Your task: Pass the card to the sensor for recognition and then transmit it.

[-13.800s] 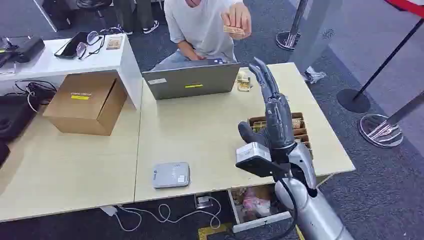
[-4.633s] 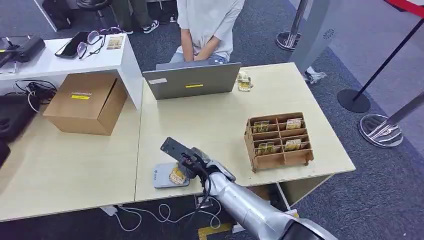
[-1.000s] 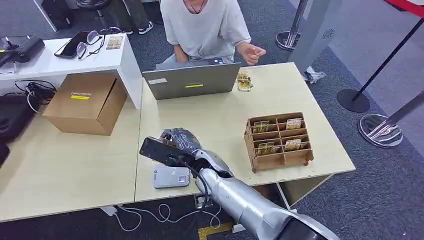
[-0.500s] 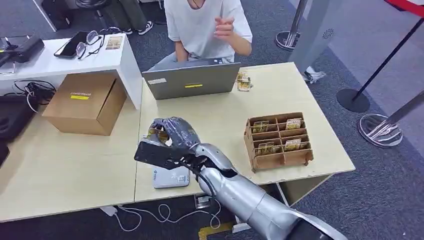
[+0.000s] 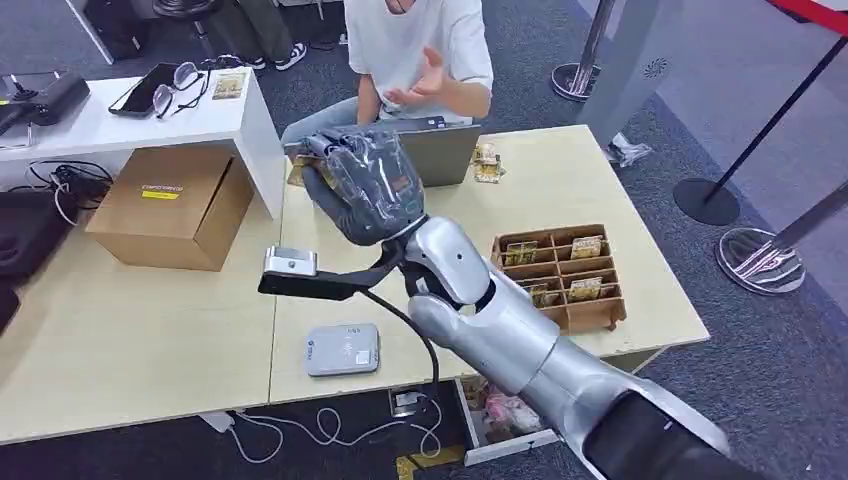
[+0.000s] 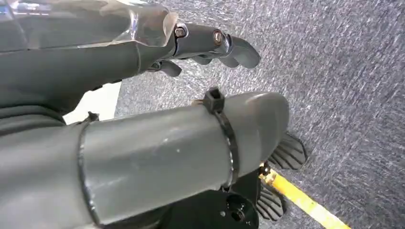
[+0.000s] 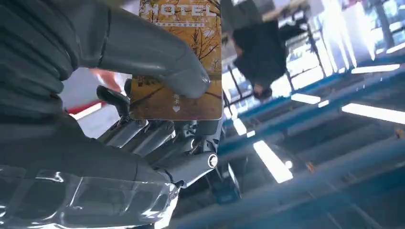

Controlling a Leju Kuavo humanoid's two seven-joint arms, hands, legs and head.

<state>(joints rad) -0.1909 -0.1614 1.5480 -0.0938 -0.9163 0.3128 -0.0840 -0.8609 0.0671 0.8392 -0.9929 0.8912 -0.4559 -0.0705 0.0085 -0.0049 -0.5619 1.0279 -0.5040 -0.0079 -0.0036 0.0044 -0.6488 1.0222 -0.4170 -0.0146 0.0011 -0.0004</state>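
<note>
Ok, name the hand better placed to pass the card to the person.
Right. The right hand grips the card, raised toward the person's open hand. The left hand hangs over the floor.

Under the right hand's (image 7: pixel 119 119) grey thumb, the card (image 7: pixel 184 67) shows golden-orange autumn trees; white "HOTEL" lettering.

In the head view the right robot hand (image 5: pixel 365 188) covers most of the card (image 5: pixel 297 172) and the laptop (image 5: pixel 440 152). The person (image 5: pixel 420 50) is cut off by the top edge. The rack's (image 5: pixel 575 275) card print is too small to read.
</note>
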